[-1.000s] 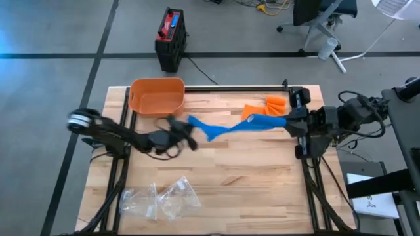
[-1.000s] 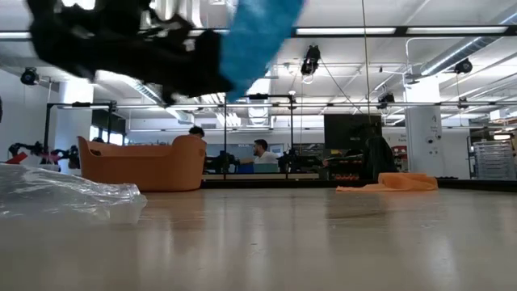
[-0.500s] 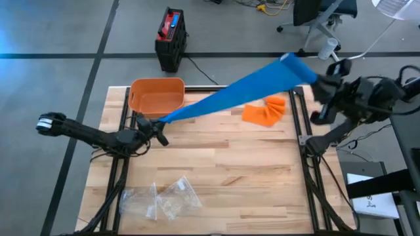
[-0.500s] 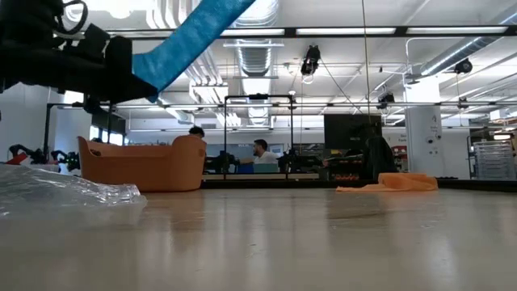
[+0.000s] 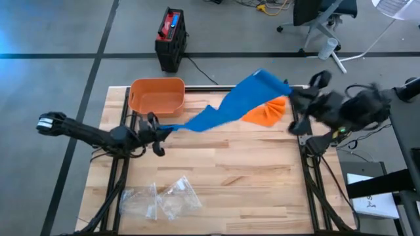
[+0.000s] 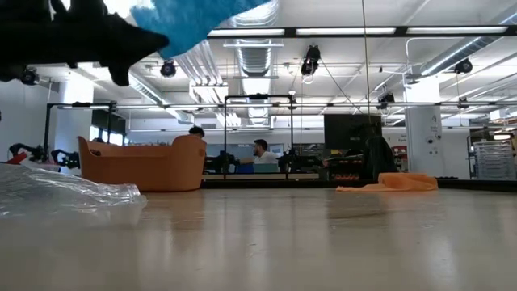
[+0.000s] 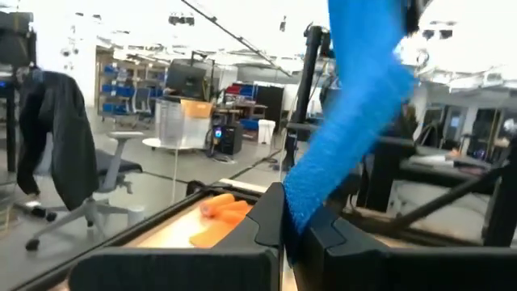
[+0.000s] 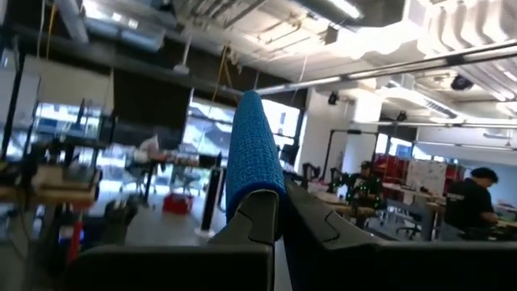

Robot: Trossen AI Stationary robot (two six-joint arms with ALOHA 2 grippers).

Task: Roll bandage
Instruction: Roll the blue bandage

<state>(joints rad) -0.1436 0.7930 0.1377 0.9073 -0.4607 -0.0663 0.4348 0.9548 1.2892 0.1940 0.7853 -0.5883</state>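
Blue bandage: the blue bandage (image 5: 231, 107) is off the table, strung in the air between my two grippers, from near the orange bin (image 5: 156, 96) across to the table's right edge; it sags and looks twisted in the middle, and none of it is rolled yet.
Left gripper: my left gripper (image 5: 156, 129) is well above the table in front of the orange bin, fingers pressed together on one end of the bandage; the left wrist view shows the cloth (image 7: 349, 113) rising out of the pinch.
Right gripper: my right gripper (image 5: 293, 98) is raised at the right edge, above the orange bandage (image 5: 265, 112) lying on the wood, fingers pinched on the other end; the cloth (image 8: 252, 153) stands up between them in the right wrist view.
Risk, slip: I judge each hold to be on a narrow bit of cloth, so a pull apart could draw an end out and drop the strip.
Risk, twist: if I start winding with the middle still twisted, the roll would likely come out uneven.
Risk, snag: the slack middle hangs high over the orange bandage and is clear of it.
High view only: it shows the whole span, both arms, and the plastic bags (image 5: 159, 197) at the near left, well apart from my work.
Wrist views only: they show each pinch up close, which the high view blurs on the right.
Low view only: it shows bare tabletop (image 6: 266, 242) under the strip, with one dark gripper and the blue cloth (image 6: 190, 18) high at the upper left.
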